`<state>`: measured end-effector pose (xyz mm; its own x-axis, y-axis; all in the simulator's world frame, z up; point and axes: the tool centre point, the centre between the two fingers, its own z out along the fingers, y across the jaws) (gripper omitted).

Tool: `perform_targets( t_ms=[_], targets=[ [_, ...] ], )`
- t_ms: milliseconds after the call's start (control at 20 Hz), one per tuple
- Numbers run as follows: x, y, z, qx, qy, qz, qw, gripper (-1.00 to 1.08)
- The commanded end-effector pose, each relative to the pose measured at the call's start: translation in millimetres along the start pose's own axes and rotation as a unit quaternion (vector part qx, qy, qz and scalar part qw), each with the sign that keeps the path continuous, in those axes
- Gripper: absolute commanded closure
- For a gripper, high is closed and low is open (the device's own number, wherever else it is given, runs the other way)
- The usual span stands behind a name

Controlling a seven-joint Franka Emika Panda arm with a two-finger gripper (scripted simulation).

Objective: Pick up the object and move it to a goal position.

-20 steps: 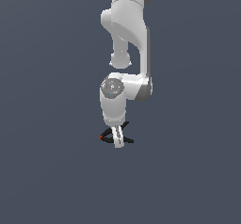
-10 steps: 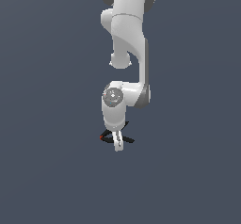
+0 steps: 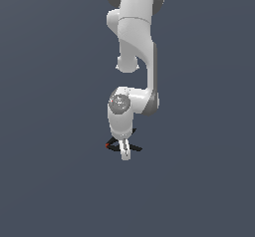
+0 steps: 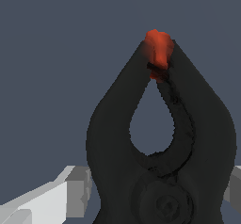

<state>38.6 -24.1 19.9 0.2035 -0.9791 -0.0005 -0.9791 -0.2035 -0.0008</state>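
Observation:
The object, a small black spring clamp point(image 3: 114, 145) with a red-tipped jaw, lies on the dark grey floor under the white arm. My gripper point(image 3: 125, 151) is lowered straight onto it, so the clamp's middle is hidden in the exterior view. In the wrist view the clamp point(image 4: 108, 138) fills the picture, its red tip point(image 4: 158, 46) pointing away. One grey finger point(image 4: 70, 195) stands at one side of the clamp's body and the other finger point(image 4: 234, 190) at the opposite side. The fingers flank the body and look open around it.
The floor point(image 3: 50, 181) is a plain dark grey surface with no other objects or edges in sight. The white arm point(image 3: 134, 42) rises straight above the clamp.
The arm has come down: the wrist and gripper dropped lower, and the fingers now reach floor level around the clamp. The clamp has not moved.

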Motion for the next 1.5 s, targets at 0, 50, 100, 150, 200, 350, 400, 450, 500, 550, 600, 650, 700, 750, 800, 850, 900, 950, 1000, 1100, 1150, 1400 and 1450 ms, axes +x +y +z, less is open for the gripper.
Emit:
perform_targets(
  t_ms=[0,50,100,150,200,350,400,450,500,550,600,650,700,750,800,850,900,950,1000,1100,1150,1400,1450],
  targets=[
    [0,0,1,0.000,0.000,0.000,1.0000,1.08],
    [0,0,1,0.000,0.000,0.000,1.0000,1.08],
    [0,0,1,0.000,0.000,0.000,1.0000,1.08],
    [0,0,0,0.000,0.000,0.000,1.0000,1.08],
    [0,0,0,0.000,0.000,0.000,1.0000,1.08],
    [0,1,-4,0.000,0.000,0.000,1.0000,1.08],
    [0,2,-6,0.000,0.000,0.000,1.0000,1.08],
    [0,3,-8,0.000,0.000,0.000,1.0000,1.08],
    [0,4,-11,0.000,0.000,0.000,1.0000,1.08],
    [0,5,-14,0.000,0.000,0.000,1.0000,1.08],
    [0,6,-18,0.000,0.000,0.000,1.0000,1.08],
    [0,8,-23,0.000,0.000,0.000,1.0000,1.08],
    [0,9,-27,0.000,0.000,0.000,1.0000,1.08],
    [0,11,-33,0.000,0.000,0.000,1.0000,1.08],
    [0,13,-38,0.000,0.000,0.000,1.0000,1.08],
    [0,15,-45,0.000,-0.001,0.000,1.0000,1.08],
    [0,17,-51,0.000,-0.001,0.000,1.0000,1.08],
    [1,20,-59,0.000,-0.001,0.000,1.0000,1.08],
    [1,22,-66,0.000,-0.001,0.000,1.0000,1.08],
    [1,28,-84,0.000,-0.001,0.001,1.0000,1.08],
    [1,31,-93,0.000,-0.001,0.001,1.0000,1.08],
    [2,47,-142,0.000,-0.002,0.001,1.0000,1.08],
    [2,50,-152,0.000,-0.002,0.001,1.0000,1.08]
  ],
)
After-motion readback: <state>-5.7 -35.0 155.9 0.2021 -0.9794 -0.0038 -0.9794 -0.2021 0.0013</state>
